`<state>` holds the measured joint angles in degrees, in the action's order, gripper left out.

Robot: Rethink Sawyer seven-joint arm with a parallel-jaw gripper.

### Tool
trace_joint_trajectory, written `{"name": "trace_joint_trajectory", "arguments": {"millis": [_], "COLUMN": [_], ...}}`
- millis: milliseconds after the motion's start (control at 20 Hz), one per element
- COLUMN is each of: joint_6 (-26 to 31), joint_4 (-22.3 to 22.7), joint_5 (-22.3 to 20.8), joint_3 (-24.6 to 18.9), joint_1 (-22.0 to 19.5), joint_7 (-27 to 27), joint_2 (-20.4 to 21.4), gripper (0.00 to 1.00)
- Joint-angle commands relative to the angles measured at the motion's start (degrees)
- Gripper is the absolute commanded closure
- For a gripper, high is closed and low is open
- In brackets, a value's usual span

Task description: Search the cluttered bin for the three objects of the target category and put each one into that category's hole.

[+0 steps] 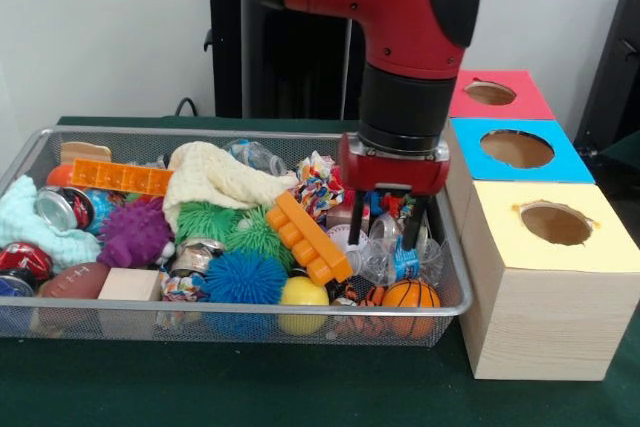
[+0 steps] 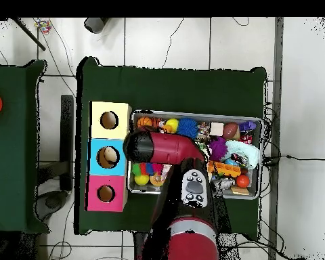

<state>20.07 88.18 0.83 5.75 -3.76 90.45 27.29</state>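
Boxes (image 1: 545, 247) beside the bin (image 1: 60, 142)

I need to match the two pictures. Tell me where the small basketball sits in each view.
Front view: the small basketball lies at the bin's near right corner, beside the yellow-topped box.
Overhead view: the small basketball lies at the bin's top left corner.
Shared landmark: the yellow-topped box next to it.

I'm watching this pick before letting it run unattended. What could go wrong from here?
The gripper stands open, down in the crowded end of the wire bin, around a clear plastic bottle. The bottle looks smooth and crushable, so it could slip. The orange toy brick and small basketball lie close by; closing might catch or drag them.
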Motion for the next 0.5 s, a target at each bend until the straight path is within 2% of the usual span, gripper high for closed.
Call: {"name": "trace_joint_trajectory", "arguments": {"millis": [50,250,500], "joint_6": [1.21,1.38,1.1], "joint_4": [0.86,0.01,0.79], "joint_5": [8.26,13.21,20.77], "joint_3": [3.46,7.26,9.53], "joint_1": [7.85,12.48,15.2], "joint_7": [23.86,28.69,36.66], "joint_2": [-3.03,-5.25,-8.02], "gripper": [0.0,0.0,0.0]}}
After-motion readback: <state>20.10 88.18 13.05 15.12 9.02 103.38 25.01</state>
